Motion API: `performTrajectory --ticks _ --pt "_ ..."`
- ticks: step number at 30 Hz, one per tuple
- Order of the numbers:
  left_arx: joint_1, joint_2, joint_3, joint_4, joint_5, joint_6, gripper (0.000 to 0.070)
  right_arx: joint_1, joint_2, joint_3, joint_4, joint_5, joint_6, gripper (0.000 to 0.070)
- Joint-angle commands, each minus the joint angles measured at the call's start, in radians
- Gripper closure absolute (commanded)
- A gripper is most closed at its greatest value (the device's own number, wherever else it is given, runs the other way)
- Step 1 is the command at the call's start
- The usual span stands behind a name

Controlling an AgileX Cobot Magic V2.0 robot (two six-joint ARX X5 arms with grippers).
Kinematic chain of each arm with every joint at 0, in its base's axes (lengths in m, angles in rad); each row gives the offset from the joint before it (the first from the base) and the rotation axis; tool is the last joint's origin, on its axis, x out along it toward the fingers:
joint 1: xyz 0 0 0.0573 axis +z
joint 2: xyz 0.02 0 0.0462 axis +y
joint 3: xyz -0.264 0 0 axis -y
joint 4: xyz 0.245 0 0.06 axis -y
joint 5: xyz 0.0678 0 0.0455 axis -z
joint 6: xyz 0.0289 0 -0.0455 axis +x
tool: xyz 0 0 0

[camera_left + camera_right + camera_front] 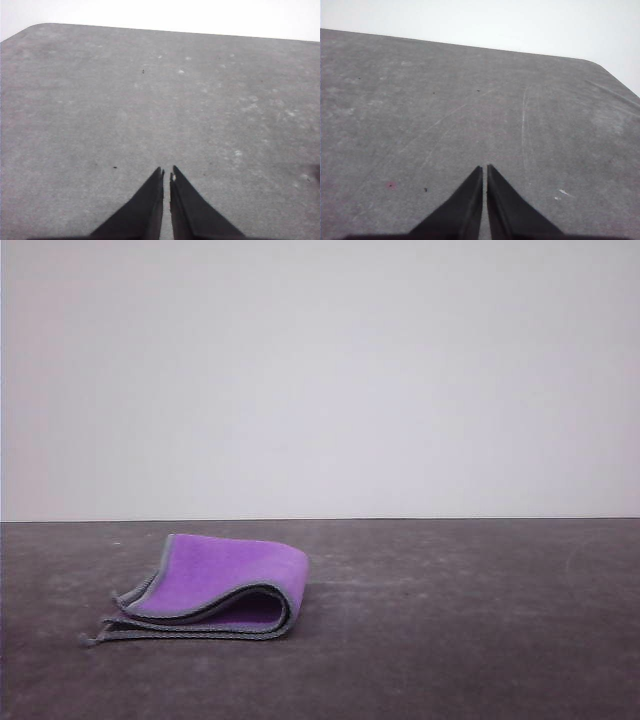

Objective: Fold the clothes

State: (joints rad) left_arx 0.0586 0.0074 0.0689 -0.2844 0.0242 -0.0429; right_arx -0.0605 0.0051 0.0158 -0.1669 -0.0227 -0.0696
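Note:
The clothes [215,588] are one soft cloth lying folded over on the dark grey table, left of centre in the front view. Its bright purple face shows outward, with a light grey hem along the stacked layers and a loose rounded fold on its right side. In the left wrist view my left gripper [166,172] hovers over bare tabletop with its black fingers shut and nothing between them. My right gripper [484,167] is likewise shut and empty above bare table in the right wrist view.
The dark grey table [480,620] is worn and scratched. Its rounded far corners [35,27] [600,65] appear in the wrist views. A plain pale wall [320,380] rises behind the far edge.

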Motion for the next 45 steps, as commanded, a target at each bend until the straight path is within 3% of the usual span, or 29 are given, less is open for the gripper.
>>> performTrajectory --ticks 1,45 --pt "0.001 0.001 -0.018 -0.01 -0.002 -0.003 0.0684 0.0 -0.002 -0.004 0.012 0.004 0.018 0.0691" --pt "0.001 0.001 -0.018 -0.01 -0.002 -0.003 0.0684 0.0 -0.002 -0.004 0.012 0.004 0.018 0.0691"
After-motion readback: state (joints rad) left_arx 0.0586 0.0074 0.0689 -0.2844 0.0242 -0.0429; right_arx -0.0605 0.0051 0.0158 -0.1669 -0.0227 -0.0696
